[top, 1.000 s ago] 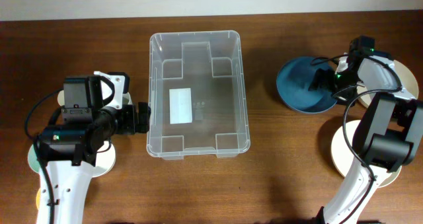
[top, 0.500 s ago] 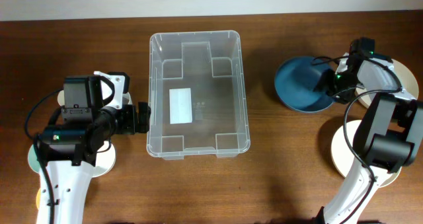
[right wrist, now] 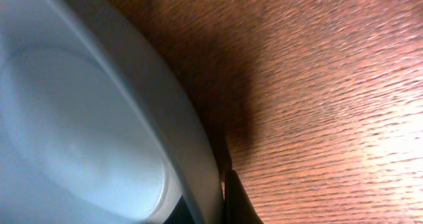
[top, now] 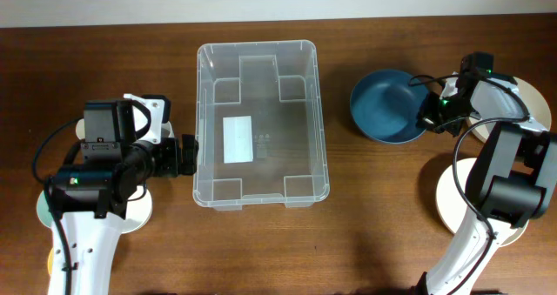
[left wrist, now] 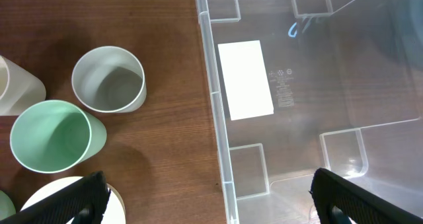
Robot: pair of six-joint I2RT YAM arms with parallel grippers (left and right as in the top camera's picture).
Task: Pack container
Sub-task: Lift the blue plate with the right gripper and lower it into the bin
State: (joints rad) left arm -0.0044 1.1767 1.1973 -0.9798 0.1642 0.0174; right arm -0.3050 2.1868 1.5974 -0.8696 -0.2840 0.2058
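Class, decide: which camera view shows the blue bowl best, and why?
Overhead: the blue bowl shows whole, rim and hollow together. Right wrist shows only a blurred, close stretch of its rim; left wrist misses it entirely.

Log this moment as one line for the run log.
container: empty | left gripper: open at its left wall | right gripper: shut on blue bowl rim, right of container

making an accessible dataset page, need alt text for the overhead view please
An empty clear plastic container sits mid-table on a wooden table, seen from above. To its right, the right gripper holds a blue bowl by the rim; the left gripper hangs open beside the container's left wall.
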